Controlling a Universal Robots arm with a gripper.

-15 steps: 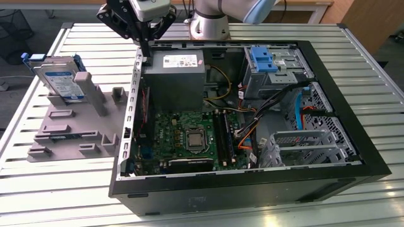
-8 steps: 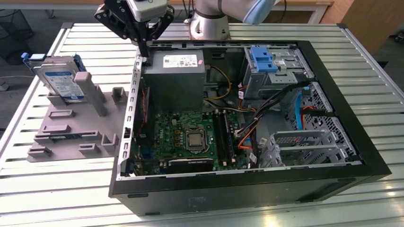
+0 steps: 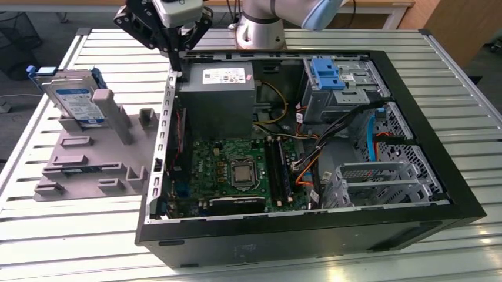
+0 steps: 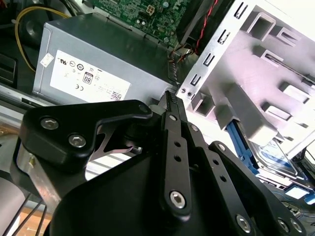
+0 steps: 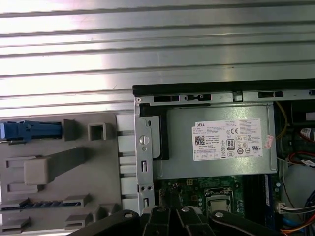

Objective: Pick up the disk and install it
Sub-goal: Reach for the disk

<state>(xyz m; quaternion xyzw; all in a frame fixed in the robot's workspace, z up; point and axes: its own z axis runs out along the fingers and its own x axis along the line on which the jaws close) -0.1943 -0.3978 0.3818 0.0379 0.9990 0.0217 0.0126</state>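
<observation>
The disk [image 3: 74, 100], a silver drive with a white-and-blue label in a blue bracket, leans upright in a grey holder [image 3: 86, 167] on the exterior view's left, outside the computer case. In the first wrist view its blue bracket edge [image 5: 29, 131] shows on the holder [image 5: 59, 167]. In the second wrist view the disk [image 4: 275, 156] lies beyond the black fingers. My gripper [image 3: 177, 61] hangs shut and empty above the case's back left corner, to the right of the disk and apart from it. The closed fingertips [image 4: 170, 97] point down near the case wall.
The open black computer case [image 3: 408, 176] fills the middle of the slatted metal table. Inside are a grey power supply box [image 3: 223, 88], a green motherboard [image 3: 235, 170], cables, and metal drive cages with a blue latch piece [image 3: 325, 73] on the exterior view's right.
</observation>
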